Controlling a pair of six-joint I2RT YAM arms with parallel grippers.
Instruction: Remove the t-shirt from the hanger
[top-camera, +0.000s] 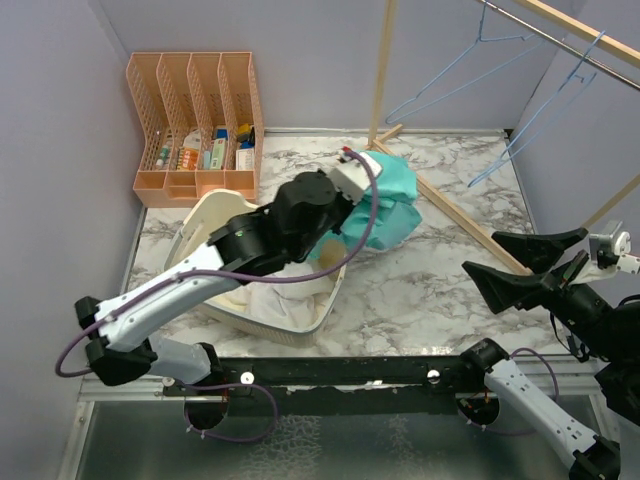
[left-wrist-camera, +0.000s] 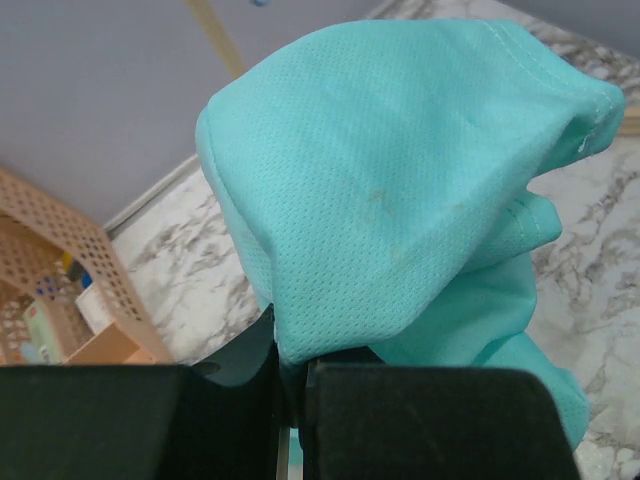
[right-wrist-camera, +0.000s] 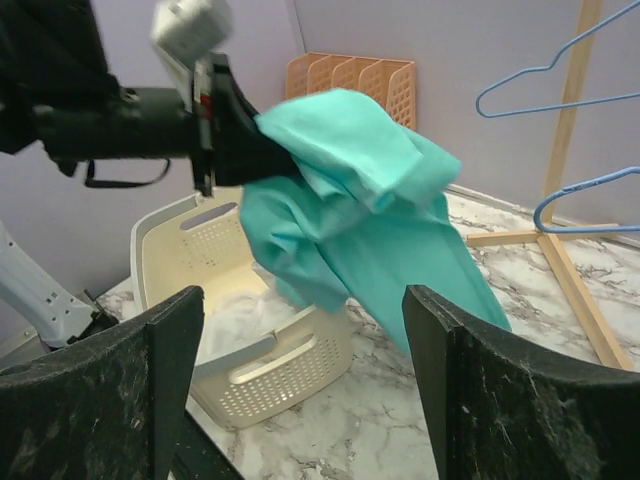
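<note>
Left fingers (left-wrist-camera: 430, 420) pinch the bunched shirt (left-wrist-camera: 400, 200) clear of the 2 hangers (right-wrist-camera: 590, 183), by the basket (right-wrist-camera: 290, 370), probably for dropping in; right fingers (right-wrist-camera: 500, 400) gape wide, idle.

Left arm (top-camera: 180, 290): runs from its base at the near left edge diagonally forward and to the right, bent at the elbow, with white links and black joints.
Left wrist (top-camera: 305, 205): black, lifted above the table, facing the far right.
Left gripper (left-wrist-camera: 292, 375): jaws pressed together, a fold of the t-shirt (left-wrist-camera: 400, 200) pinched between them.
Right arm (top-camera: 545, 400): rises from its base at the near right edge and folds toward the right side.
Right wrist (top-camera: 590, 300): black, raised, facing left.
Right gripper (top-camera: 480, 253): jaws spread wide, nothing between them, aimed at the left gripper.
Right fingers (right-wrist-camera: 120, 390): black, tapered, well apart.
</note>
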